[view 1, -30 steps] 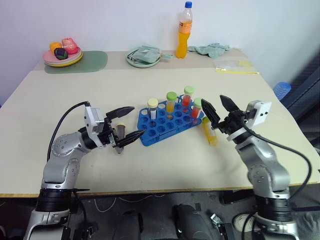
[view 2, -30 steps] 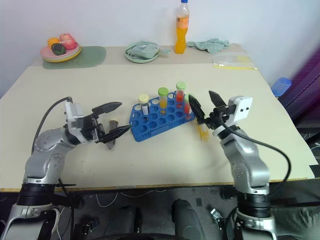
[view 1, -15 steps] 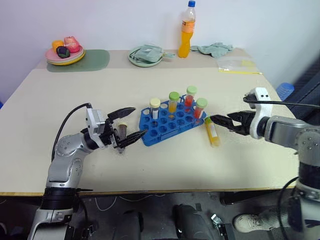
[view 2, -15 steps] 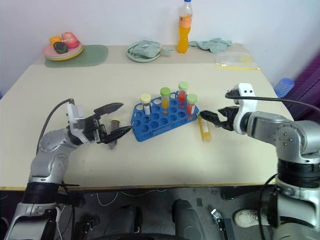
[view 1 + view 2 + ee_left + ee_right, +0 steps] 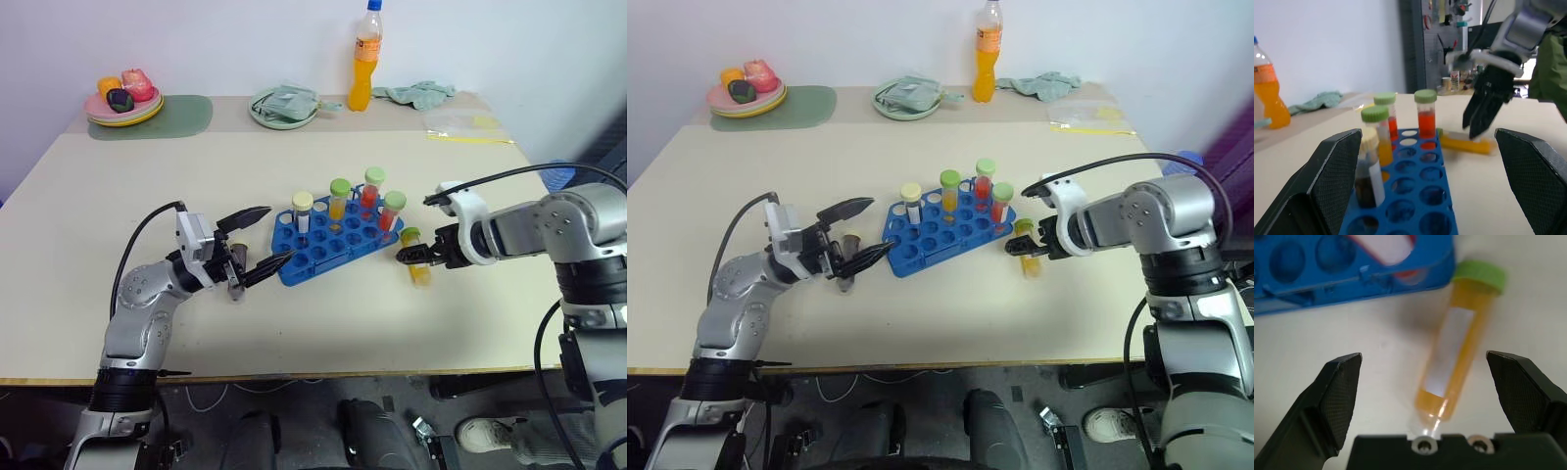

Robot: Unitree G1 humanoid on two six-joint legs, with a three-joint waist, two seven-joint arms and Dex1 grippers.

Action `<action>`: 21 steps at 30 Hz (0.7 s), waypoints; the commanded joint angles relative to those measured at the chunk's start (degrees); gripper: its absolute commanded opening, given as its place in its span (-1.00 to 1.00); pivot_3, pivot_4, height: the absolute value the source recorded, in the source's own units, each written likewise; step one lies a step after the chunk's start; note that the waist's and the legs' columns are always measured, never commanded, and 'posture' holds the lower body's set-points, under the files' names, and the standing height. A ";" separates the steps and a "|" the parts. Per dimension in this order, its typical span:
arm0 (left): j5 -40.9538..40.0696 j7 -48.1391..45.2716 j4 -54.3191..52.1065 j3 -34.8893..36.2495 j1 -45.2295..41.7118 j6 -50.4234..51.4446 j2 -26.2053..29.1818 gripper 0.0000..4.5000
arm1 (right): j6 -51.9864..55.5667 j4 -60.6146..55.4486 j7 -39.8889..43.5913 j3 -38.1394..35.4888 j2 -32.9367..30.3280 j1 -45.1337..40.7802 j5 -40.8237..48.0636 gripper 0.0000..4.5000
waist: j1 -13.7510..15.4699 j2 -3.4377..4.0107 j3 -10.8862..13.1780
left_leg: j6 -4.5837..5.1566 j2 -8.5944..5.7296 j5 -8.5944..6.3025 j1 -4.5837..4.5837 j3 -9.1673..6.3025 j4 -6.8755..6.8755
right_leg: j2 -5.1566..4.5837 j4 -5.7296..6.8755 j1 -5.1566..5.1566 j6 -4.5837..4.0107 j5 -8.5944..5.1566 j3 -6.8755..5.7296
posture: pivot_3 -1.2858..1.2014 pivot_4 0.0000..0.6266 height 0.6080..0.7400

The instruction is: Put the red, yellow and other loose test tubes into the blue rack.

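The left gripper (image 5: pixel 257 246) reaches forward, roughly level, its jaws spread wide. The right gripper (image 5: pixel 415 257) tilts steeply downward (elbow raised out to the side), jaws likewise parted.

We see bright, even light, soft shadows on table (image 5: pixel 294 323). Rt wrist view: yellow tube (image 5: pixel 1457 352) blurred; bg soft in left wrist view.

The rack (image 5: pixel 333 240) sits mid-frame on the table (image 5: pixel 313 323); a loose tube (image 5: pixel 415 264) lies right of it, another (image 5: pixel 236 266) apparently left.
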 commanded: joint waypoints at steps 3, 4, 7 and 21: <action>-0.07 2.62 -4.45 0.04 -0.57 2.13 0.87 1.00 | 0.34 4.92 0.61 3.92 0.00 -5.41 -3.14 0.99 | -0.06 0.00 0.00 | 0.00 0.00 0.00 -0.01 -0.01 0.01 | 0.00 0.00 -0.03 -0.01 0.00 -0.01 | 0.03 -0.52 1.00; -0.02 3.09 -4.99 -0.14 -0.53 2.47 0.80 1.00 | 0.34 6.95 0.44 3.42 0.84 -6.38 -3.43 0.99 | -0.07 0.00 0.00 | 0.00 0.00 0.00 -0.02 -0.01 0.01 | 0.01 0.00 -0.03 0.00 0.00 -0.01 | 0.03 -0.52 1.00; 0.03 4.21 -6.02 -0.50 -0.57 3.24 0.58 1.00 | 0.34 10.65 -0.88 2.61 2.61 -8.00 -5.26 0.99 | -0.08 0.00 0.00 | 0.00 0.00 0.00 -0.02 -0.01 0.01 | 0.02 0.00 -0.04 0.00 0.00 -0.02 | 0.03 -0.52 1.00; -0.04 5.39 -6.29 -0.75 -0.28 3.04 0.12 1.00 | 0.34 15.04 -6.58 -3.54 10.91 -7.39 -13.83 0.99 | -0.04 0.01 -0.01 | 0.00 0.00 0.00 -0.06 -0.01 0.01 | 0.03 0.00 -0.05 0.03 0.02 -0.04 | 0.03 -0.52 1.00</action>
